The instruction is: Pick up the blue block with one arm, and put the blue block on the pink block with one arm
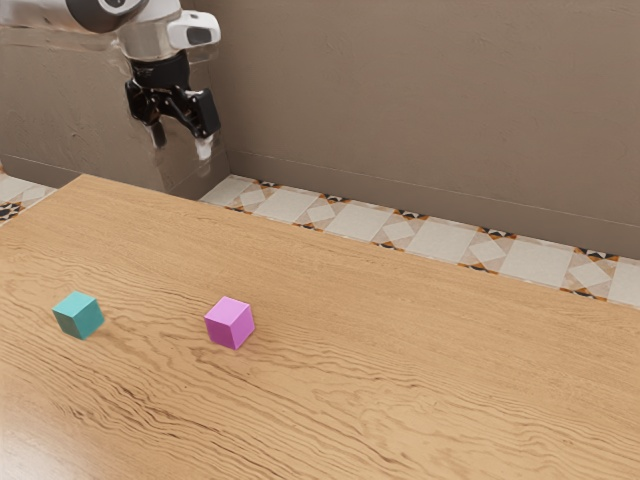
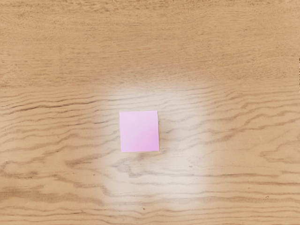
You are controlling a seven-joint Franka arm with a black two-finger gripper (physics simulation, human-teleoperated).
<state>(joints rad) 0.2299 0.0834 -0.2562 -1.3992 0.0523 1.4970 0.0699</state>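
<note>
Blue block (image 1: 78, 314): teal cube, flat on the wooden bench (image 1: 420, 400), toward the exterior view's left; well apart from the pink block (image 1: 229, 322), which sits on the bench under the hand in the wrist view; jaws raised high above the bench, spread open, holding nothing

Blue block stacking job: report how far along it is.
Done: nothing yet. The small blue cube sits on the wooden table, apart from the small pink cube, whose top is bare. In hand: nothing. The black two-finger gripper hangs open and empty, high above the table. Left: everything, that is reaching the blue cube, grasping it, lifting it and setting it on the pink one.
</note>
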